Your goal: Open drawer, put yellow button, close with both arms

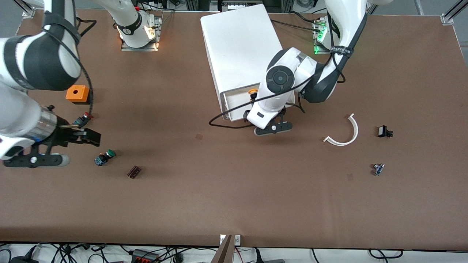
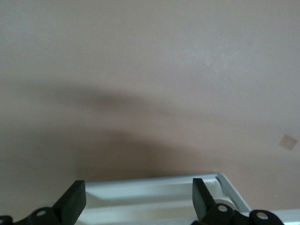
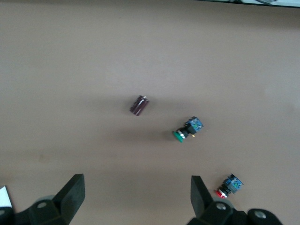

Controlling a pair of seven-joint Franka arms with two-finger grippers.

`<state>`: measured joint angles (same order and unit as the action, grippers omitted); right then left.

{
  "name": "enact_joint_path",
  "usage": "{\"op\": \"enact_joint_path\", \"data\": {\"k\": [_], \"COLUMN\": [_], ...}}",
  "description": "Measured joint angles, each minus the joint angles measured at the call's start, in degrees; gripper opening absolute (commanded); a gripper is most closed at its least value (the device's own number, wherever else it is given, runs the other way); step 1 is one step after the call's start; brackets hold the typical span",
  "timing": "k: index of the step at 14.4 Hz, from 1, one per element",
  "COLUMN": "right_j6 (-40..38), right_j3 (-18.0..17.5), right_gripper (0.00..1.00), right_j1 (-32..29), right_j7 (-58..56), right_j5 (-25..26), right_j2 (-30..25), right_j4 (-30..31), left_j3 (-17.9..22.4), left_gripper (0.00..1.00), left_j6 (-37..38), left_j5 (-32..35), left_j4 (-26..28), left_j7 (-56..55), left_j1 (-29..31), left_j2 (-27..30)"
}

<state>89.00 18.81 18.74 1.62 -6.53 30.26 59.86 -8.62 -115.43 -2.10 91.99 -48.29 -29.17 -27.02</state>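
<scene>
Both grippers stood open and empty: left gripper [image 1: 273, 128] over the open top drawer [image 1: 234, 99] with the yellow button [image 1: 253, 92] already inside, right gripper [image 1: 55, 148] waiting above the table's right-arm end, so closing with the left arm likely came next.

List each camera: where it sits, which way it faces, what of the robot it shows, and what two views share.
Front view: high across the table, facing both bases; shows both arms, cabinet, yellow button in the open drawer.
Left wrist view: on the left arm, facing down at the drawer's rim; left gripper open.
Right wrist view: on the right arm, facing the table; right gripper open.
Shared by front and right wrist views: green button, red button.
</scene>
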Motion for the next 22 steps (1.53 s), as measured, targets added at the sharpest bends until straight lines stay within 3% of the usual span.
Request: {"op": "enact_joint_path", "data": {"k": [2,10,16,22], "right_j6": [0.0,0.1,0.0,3.0], "right_j3": [-1.2,-15.2,-16.8,-16.9], "right_gripper": [1.00,1.00,1.00,1.00], "right_j1": [-3.5,-20.0,-20.1,-20.1], "right_j7": [-0.5,-4.4,-4.4,-4.4], "right_j5": [0.0,2.5,5.2,6.9], "right_j2": [-2.1,-11.8,-16.2,-26.1], "right_j4": [0.9,7.9,13.5,28.3], "left_j3": [-1.4,-3.4,-4.9,-4.8], "left_gripper": [1.00,1.00,1.00,1.00], "left_j6": [0.0,-0.1,-0.1,0.0], "left_j5": [-0.7,-4.6,-4.9,-4.2], "left_j4": [2.3,6.2,7.1,7.2], "left_j7": [-0.6,-1.0,-1.0,-0.9], "left_j1": [0.0,0.1,0.1,1.2], "left_j2": [1.5,3.5,3.8,4.6]}}
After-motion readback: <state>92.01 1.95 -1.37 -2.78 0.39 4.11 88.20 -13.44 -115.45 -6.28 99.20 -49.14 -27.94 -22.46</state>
